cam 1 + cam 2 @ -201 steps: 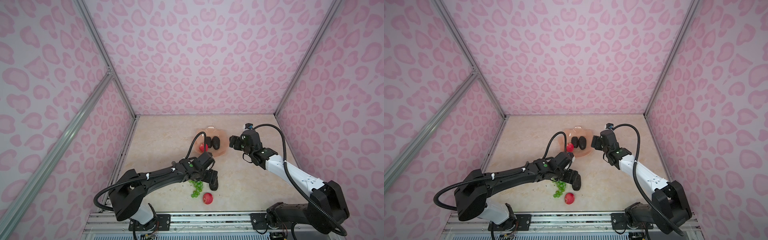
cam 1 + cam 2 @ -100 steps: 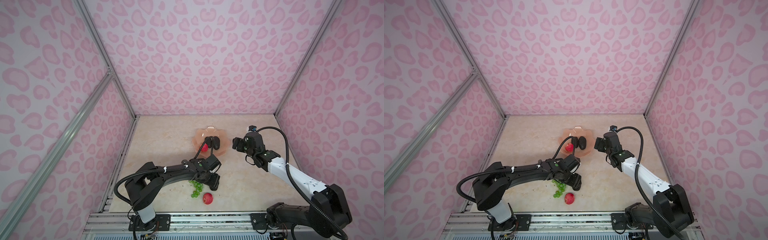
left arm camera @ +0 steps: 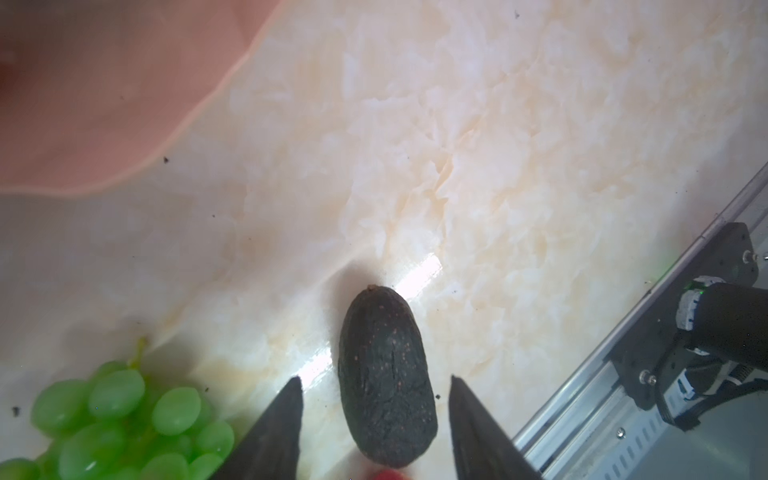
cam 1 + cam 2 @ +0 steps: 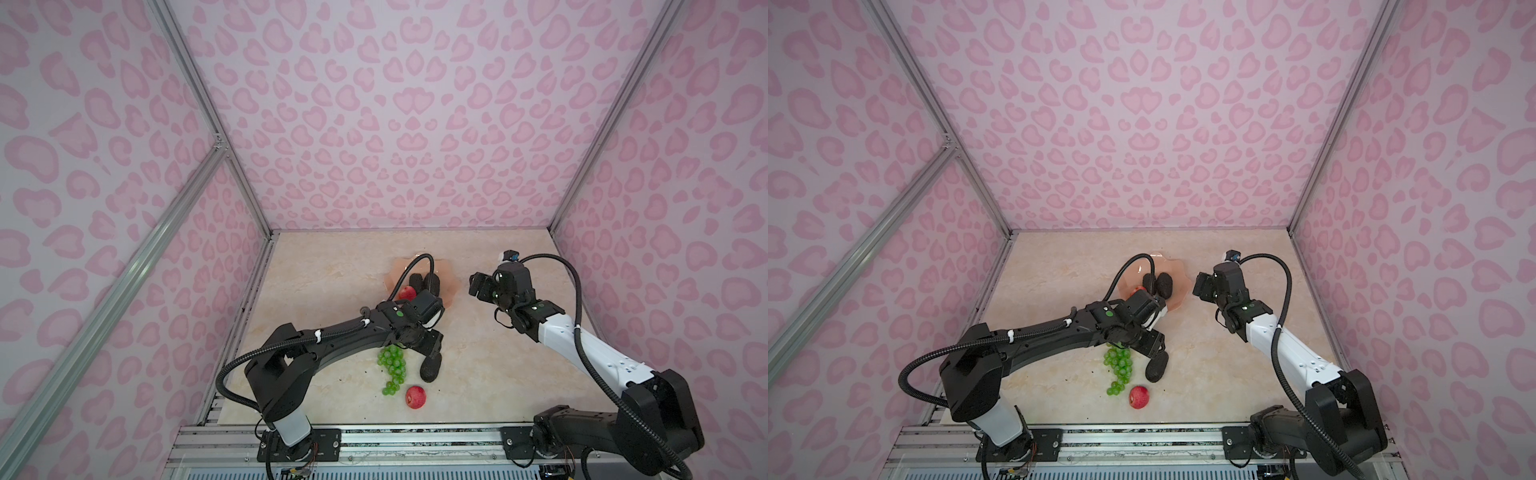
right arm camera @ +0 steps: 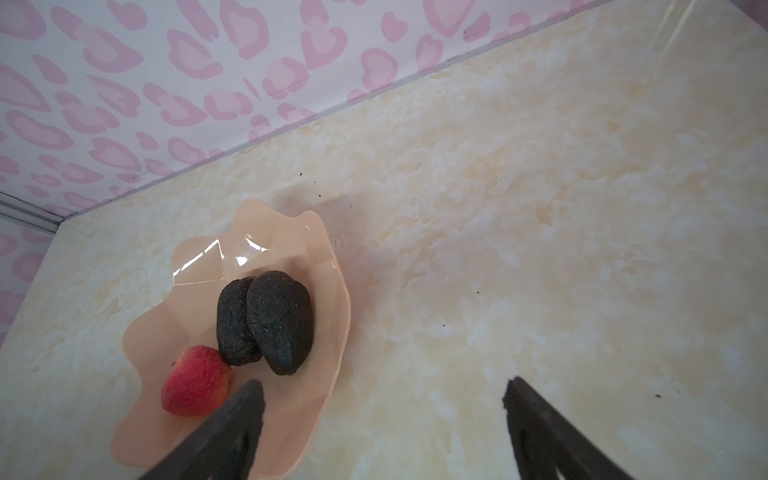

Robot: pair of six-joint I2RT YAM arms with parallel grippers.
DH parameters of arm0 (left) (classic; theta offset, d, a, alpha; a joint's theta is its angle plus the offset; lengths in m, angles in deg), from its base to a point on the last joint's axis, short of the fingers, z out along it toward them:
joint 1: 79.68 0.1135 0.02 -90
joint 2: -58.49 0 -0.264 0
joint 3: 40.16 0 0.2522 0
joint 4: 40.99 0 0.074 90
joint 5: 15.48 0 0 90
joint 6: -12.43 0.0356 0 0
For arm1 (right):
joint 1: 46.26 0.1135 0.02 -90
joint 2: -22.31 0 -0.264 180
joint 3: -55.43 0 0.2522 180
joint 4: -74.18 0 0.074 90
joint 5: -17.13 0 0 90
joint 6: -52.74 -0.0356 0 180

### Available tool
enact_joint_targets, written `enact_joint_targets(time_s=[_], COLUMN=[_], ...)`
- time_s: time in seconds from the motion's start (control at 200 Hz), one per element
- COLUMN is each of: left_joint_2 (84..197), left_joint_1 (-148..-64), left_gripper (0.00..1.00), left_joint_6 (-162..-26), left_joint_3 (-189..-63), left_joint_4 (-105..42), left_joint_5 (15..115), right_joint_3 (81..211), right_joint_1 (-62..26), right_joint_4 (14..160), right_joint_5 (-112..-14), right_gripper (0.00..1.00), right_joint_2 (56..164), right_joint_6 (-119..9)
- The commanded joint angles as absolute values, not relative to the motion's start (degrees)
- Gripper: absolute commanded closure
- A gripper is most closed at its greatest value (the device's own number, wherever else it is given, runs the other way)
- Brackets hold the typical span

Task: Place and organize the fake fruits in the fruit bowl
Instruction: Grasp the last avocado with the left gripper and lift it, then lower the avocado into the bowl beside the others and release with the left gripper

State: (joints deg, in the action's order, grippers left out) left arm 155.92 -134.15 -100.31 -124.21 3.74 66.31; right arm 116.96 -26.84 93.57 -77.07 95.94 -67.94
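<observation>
Avocado (image 3: 384, 382), loose, on the table (image 3: 519, 166) near the fruit bowl (image 3: 91, 116), outside it. Left gripper (image 3: 375, 380) straddles it, jaws parted, not touching: centre on the belly, close gently. Right gripper (image 5: 384, 382) beside the bowl — jaws spread, empty.

We find bare tabletop (image 4: 507, 374) right of the fruit bowl (image 4: 449, 289). Near the front, grapes (image 4: 392, 365), an avocado (image 4: 430, 368) and a red fruit (image 4: 415, 397) crowd together by the left arm (image 4: 340, 336).

Three dark blackish-green, egg-shaped fake avocados (image 5: 280, 322) (image 5: 233, 332) (image 3: 384, 382). Two small, round, red-pink fake fruits (image 5: 195, 382) (image 4: 415, 397). One long bunch of small bright green grapes (image 4: 392, 368). One shallow, glossy, translucent peach-pink bowl (image 5: 320, 407) with a wavy scalloped rim.
</observation>
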Motion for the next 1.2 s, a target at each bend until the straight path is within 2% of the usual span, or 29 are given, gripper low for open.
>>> enact_joint_targets(time_s=[0.0, 0.335, 0.505, 0.695, 0.845, 1.075, 1.195], left_joint_2=[157.9, 163.3, 165.2, 165.6, 165.5, 161.0, 161.1], left_joint_1=[-134.5, -135.7, -135.9, -135.9, -135.8, -132.8, -130.2], left_gripper=[0.3, 0.27, 0.33, 0.48, 0.55, 0.57, 0.57], left_joint_6=[-98.0, -101.0, -100.7, -100.2, -99.3, -92.2, -83.7], left_joint_3=[-125.3, -124.7, -124.9, -125.2, -125.8, -130.6, -140.1], left_joint_4=[6.4, 5.7, 5.7, 6.4, 7.4, 11.1, 16.1], left_joint_5=[62.9, 59.8, 59.3, 60.8, 62.5, 67.7, 72.4], right_joint_3=[116.1, 115.8, 115.7, 114.9, 114.8, 114.8, 114.0], right_joint_1=[-27.1, -27.7, -27.9, -28.4, -28.8, -30.2, -31.0], right_joint_4=[93.3, 92.8, 92.6, 92.4, 92.2, 92.9, 93.1], right_joint_5=[-76.6, -75.9, -75.6, -75.5, -75.3, -74.8, -74.8], right_gripper=[0.09, 0.09, 0.1, 0.1, 0.1, 0.1, 0.1], right_joint_2=[95.4, 95.5, 95.7, 95.4, 95.4, 93.9, 91.9], right_joint_6=[-67.9, -68.1, -68.0, -68.2, -68.3, -68.3, -68.2])
